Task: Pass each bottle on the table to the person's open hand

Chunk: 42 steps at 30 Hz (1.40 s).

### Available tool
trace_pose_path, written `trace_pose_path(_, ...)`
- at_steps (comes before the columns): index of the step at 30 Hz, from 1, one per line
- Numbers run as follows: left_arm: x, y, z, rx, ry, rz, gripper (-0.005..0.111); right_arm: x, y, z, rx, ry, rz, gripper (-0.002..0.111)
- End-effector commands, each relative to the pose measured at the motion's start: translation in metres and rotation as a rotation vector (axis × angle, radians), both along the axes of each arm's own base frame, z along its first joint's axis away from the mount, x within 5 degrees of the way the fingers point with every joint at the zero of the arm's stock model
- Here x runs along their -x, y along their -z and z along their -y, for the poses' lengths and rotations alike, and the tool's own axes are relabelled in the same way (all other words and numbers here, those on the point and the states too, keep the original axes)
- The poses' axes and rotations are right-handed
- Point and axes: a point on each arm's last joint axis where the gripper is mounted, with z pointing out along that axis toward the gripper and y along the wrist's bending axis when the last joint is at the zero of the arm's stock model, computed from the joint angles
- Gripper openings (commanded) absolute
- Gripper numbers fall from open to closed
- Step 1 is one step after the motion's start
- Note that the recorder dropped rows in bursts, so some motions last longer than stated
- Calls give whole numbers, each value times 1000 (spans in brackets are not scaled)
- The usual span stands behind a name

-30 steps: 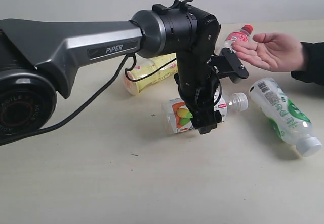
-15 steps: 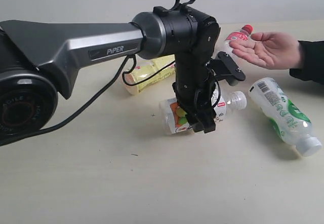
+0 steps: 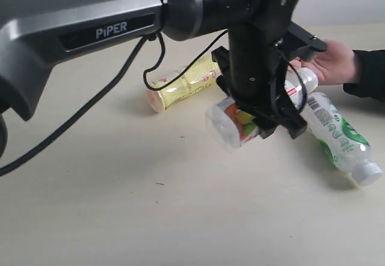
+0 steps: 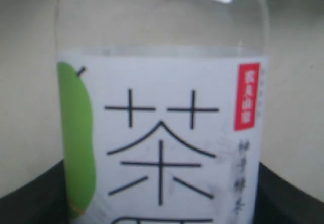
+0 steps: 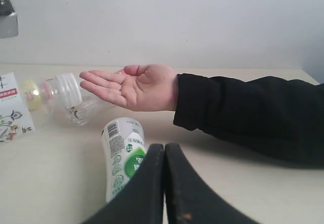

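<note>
My left gripper [image 3: 280, 127] is shut on the white fruit-picture bottle [image 3: 236, 121] and holds it tilted above the table [image 3: 120, 212], its white cap toward the person's open hand [image 3: 334, 61]. That bottle's label [image 4: 162, 143] fills the left wrist view. The yellow bottle [image 3: 183, 85] lies behind the arm. The green-white bottle [image 3: 337, 133] lies at the right, below the hand. In the right wrist view the held bottle's cap [image 5: 66, 89] is just beside the palm [image 5: 134, 87], a clear bottle [image 5: 85, 111] lies behind the hand, and my right gripper [image 5: 164, 150] is shut and empty.
The person's black sleeve [image 5: 243, 112] stretches across the table's right side. The big grey left arm [image 3: 90, 31] and its black cable [image 3: 78, 130] span the upper left of the exterior view. A pale wall [image 5: 162, 21] stands behind the table.
The left gripper has lifted the fruit-picture bottle off the table and carried it right, toward the open hand. The arm now stands higher and closer to the camera. The hand stays put.
</note>
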Motion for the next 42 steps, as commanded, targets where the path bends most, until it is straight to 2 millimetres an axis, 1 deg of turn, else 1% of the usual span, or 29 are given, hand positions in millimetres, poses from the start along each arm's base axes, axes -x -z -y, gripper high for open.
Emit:
trace_pose_path(1, 16, -38, 19, 92, -115, 118, 0, 0, 0, 0, 7, 4, 14, 0)
trace_pose_path(3, 21, -55, 26, 158, -163, 133, 0, 0, 0, 0, 7, 4, 14, 0)
trace_pose_path(5, 22, -72, 28, 235, -229, 135, 0, 0, 0, 0, 7, 4, 14, 0)
trace_pose_path(8, 19, -95, 34, 389, -328, 148, 0, 0, 0, 0, 7, 4, 14, 0)
trace_pose_path(10, 13, -107, 37, 504, -387, 156, 0, 0, 0, 0, 7, 4, 14, 0)
trace_pose_path(13, 3, -119, 43, 699, -469, 148, 0, 0, 0, 0, 7, 4, 14, 0)
trace_pose_path(15, -3, -119, 47, 788, -510, 127, 0, 0, 0, 0, 7, 4, 14, 0)
trace_pose_path(17, -15, -115, 49, 870, -558, 100, 0, 0, 0, 0, 7, 4, 14, 0)
trace_pose_path(19, -29, -107, 48, 919, -607, 63, 0, 0, 0, 0, 7, 4, 14, 0)
trace_pose_path(23, -58, -79, 47, 984, -693, -60, 0, 0, 0, 0, 7, 4, 14, 0)
trace_pose_path(27, -85, -48, 45, 1038, -711, -197, 0, 0, 0, 0, 7, 4, 14, 0)
trace_pose_path(30, -103, -30, 42, 1080, -740, -268, 0, 0, 0, 0, 7, 4, 14, 0)
trace_pose_path(33, -117, -13, 39, 1096, -776, -292, 0, 0, 0, 0, 7, 4, 14, 0)
trace_pose_path(35, -123, -4, 38, 1102, -794, -303, 0, 0, 0, 0, 7, 4, 14, 0)
trace_pose_path(39, -130, 15, 38, 1112, -838, -345, 0, 0, 0, 0, 7, 4, 14, 0)
trace_pose_path(42, -134, 22, 36, 1124, -857, -368, 0, 0, 0, 0, 7, 4, 14, 0)
